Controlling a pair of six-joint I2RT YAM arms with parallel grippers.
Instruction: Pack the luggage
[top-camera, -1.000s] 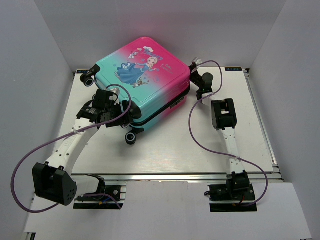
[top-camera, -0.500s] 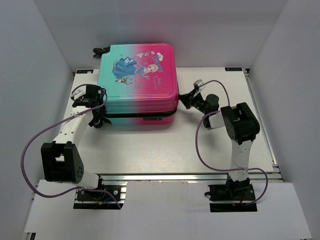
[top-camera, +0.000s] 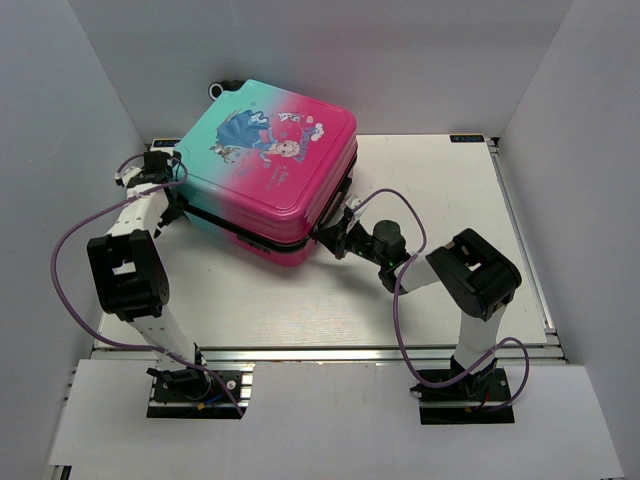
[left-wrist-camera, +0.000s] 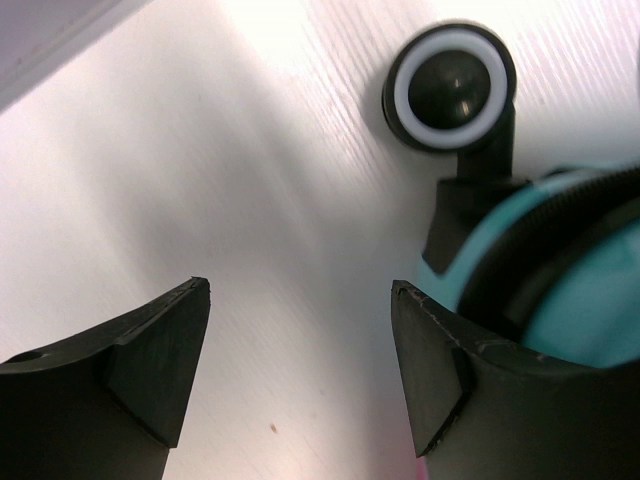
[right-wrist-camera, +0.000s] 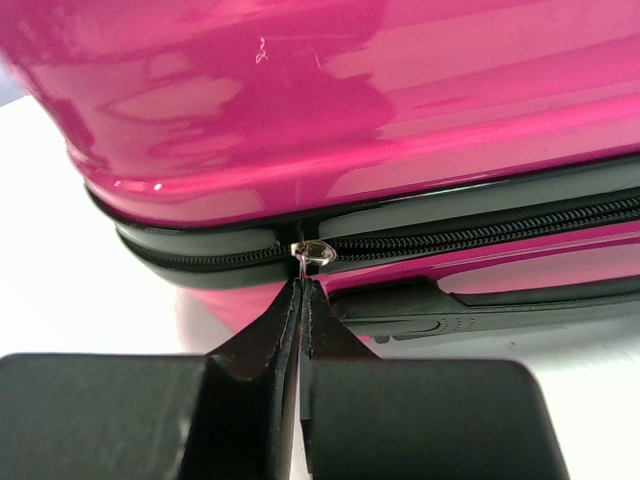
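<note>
Luggage: closed, lying flat with the printed shell up, on the rear left part of the desk. It is turned at an angle, teal end toward the left wall and pink end toward the desk centre.
Left hand: at the teal corner of the luggage, low over the desk. Fingers spread, with only bare desk between them.
Wheel: black with a white ring, on the teal corner, just beyond the left hand's fingertips.
Right hand: at the near pink side of the luggage. Fingers pressed together, pinching the zipper pull.
Zipper: black, running along the seam between the two pink shell halves; the teeth right of the pull are meshed.
</note>
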